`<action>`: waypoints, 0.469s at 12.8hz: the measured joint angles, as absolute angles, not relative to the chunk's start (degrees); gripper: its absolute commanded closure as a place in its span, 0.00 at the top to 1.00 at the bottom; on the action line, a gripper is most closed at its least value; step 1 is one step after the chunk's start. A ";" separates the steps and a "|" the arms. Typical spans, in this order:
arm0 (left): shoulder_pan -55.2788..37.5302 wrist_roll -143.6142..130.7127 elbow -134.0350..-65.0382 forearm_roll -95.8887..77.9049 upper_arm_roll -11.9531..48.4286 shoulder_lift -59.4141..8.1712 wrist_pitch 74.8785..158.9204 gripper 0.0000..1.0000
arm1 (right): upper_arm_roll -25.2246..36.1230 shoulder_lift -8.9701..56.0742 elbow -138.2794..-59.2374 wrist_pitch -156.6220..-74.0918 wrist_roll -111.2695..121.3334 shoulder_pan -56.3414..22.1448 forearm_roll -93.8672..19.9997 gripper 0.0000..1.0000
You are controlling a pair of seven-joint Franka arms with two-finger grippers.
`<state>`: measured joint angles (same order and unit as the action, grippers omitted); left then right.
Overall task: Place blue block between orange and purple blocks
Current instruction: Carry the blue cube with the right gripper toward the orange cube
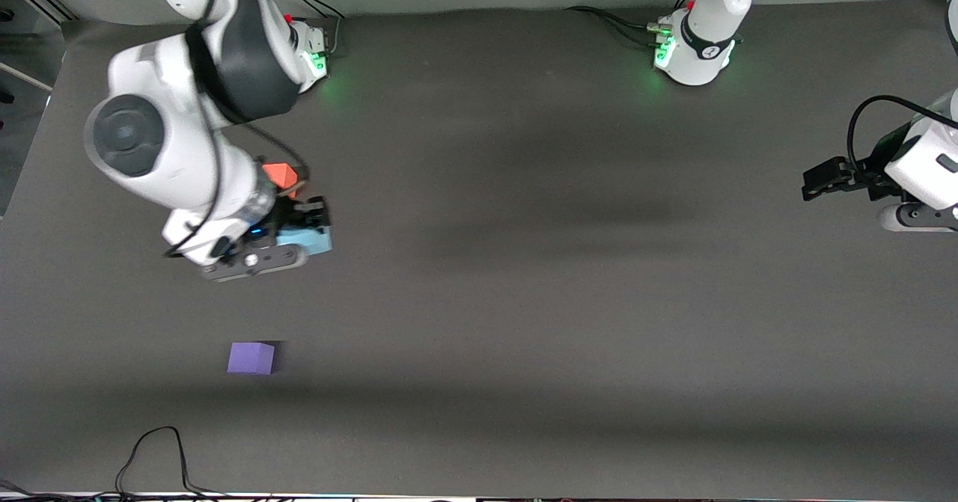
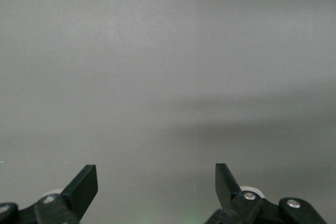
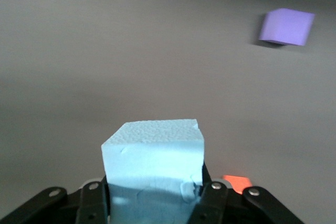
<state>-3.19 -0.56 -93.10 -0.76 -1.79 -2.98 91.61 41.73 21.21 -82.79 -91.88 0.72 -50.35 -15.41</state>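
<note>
My right gripper [image 1: 303,234] is shut on the light blue block [image 1: 314,240], which fills the space between the jaws in the right wrist view [image 3: 155,166]. It hangs over the table close to the orange block [image 1: 281,174], which is partly hidden by the right arm; a corner of the orange block [image 3: 236,183] shows past the gripper. The purple block [image 1: 251,357] lies on the table nearer to the front camera, also seen as the purple block [image 3: 286,26]. My left gripper [image 1: 816,180] waits open and empty at the left arm's end of the table; its fingers [image 2: 84,184] stand wide apart.
A black cable [image 1: 153,457] loops on the table near its front edge, at the right arm's end. The dark grey table top [image 1: 524,300] stretches bare between the two arms.
</note>
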 measured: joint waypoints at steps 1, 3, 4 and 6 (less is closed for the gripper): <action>-3.20 -0.55 -93.10 -0.76 -1.79 -2.98 91.61 1.00 | 44.97 20.74 -84.57 -91.89 4.74 -50.21 -15.41 0.14; -3.21 -0.54 -93.09 -0.76 -1.79 -2.98 91.61 1.00 | 51.45 20.00 -88.33 -91.94 12.35 -49.96 -15.42 0.14; -3.21 -0.53 -93.09 -0.76 -1.79 -2.98 91.61 1.00 | 53.84 19.62 -90.01 -92.04 14.96 -49.91 -15.42 0.14; -3.21 -0.52 -93.08 -0.76 -1.79 -2.98 91.61 1.00 | 56.34 18.75 -92.45 -92.10 16.98 -49.90 -15.43 0.14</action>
<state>-3.21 -0.52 -93.08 -0.76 -1.79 -2.98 91.61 56.34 18.75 -92.45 -92.10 16.98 -49.90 -15.43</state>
